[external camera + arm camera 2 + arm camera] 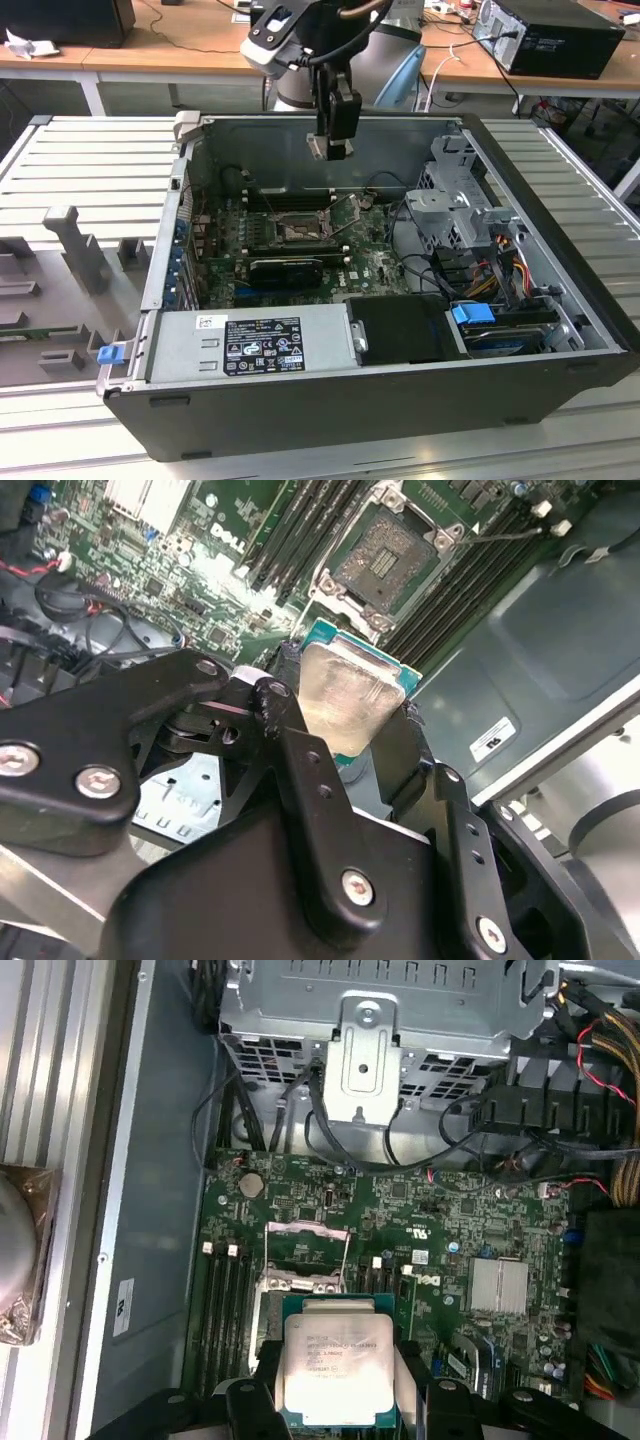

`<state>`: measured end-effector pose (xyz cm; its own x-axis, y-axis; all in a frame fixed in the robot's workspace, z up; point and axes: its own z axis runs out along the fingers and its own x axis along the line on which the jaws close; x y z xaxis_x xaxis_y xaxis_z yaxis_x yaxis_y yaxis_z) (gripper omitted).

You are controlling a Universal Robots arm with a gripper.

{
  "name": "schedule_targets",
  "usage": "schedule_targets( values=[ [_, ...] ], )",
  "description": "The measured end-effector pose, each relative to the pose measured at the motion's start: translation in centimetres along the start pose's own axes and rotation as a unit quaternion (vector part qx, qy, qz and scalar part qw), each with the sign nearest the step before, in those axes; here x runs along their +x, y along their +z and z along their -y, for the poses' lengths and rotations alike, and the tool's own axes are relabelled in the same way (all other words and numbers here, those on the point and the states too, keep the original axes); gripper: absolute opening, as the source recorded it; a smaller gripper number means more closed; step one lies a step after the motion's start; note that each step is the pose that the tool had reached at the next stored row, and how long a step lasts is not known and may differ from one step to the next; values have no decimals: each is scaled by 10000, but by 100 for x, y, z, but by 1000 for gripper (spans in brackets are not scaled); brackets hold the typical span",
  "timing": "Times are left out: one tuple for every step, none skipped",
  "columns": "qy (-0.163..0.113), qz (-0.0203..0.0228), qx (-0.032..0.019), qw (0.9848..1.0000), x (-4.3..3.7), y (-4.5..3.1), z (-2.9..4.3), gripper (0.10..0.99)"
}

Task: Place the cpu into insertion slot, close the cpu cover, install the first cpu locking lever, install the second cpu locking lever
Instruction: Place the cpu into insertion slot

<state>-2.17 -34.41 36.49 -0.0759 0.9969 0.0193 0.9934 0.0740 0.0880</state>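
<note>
Your gripper [330,148] hung over the open case [560,250] and pointed straight down. In the exterior view it was near the far wall and well above the board [370,265]. Its jaws were clenched on the cpu [335,1365]. In both wrist views the two black fingers [262,1365] pressed on two opposite side edges of it, and the cpu touched nothing else.

The cpu lay flat between the fingers, with its pale metal face turned up toward the wrist and its other side down toward the board. It was almost square, so you could not name a real long axis. A thin green rim showed around the metal face.

The slot [393,548] was on the board below the cpu and well apart from it. Its brownish contact field lay uncovered inside the metal rim. In the first wrist view the edges of the cpu ran parallel with the edges of the slot. A thin wire lever [500,537] stood swung away to the side of the slot.

About writing: the metal face carried several lines of small dark print, and the lines ran from one finger toward the other. The board had white lettering [228,535] beside the long black slots. A white label [492,737] sat on the grey inner wall of the case. The power supply [180,345], at the near side in the exterior view, carried a black-and-white sticker [262,345] on top.
</note>
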Motion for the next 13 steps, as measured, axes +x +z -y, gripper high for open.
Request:
schedule_targets(
  values=[
    [55,6,-1,10000,1,2,11,529],
    [91,9,-2,10000,2,4,21,529],
    [119,11,-2,9999,2,6,25,529],
    [142,13,-3,9999,2,8,27,529],
    [187,17,-3,9998,2,10,29,529],
    [222,20,-4,9998,2,12,31,529],
    [245,22,-5,9997,2,14,32,529],
    [277,24,-6,9996,2,19,33,529],
    [304,27,-6,9995,2,25,33,529],
    [331,30,-6,9994,2,29,34,529],
    [355,32,-7,9994,2,34,34,529],
    [370,33,-7,9993,2,37,34,529],
    [396,35,-8,9992,2,40,35,529]
  ],
)
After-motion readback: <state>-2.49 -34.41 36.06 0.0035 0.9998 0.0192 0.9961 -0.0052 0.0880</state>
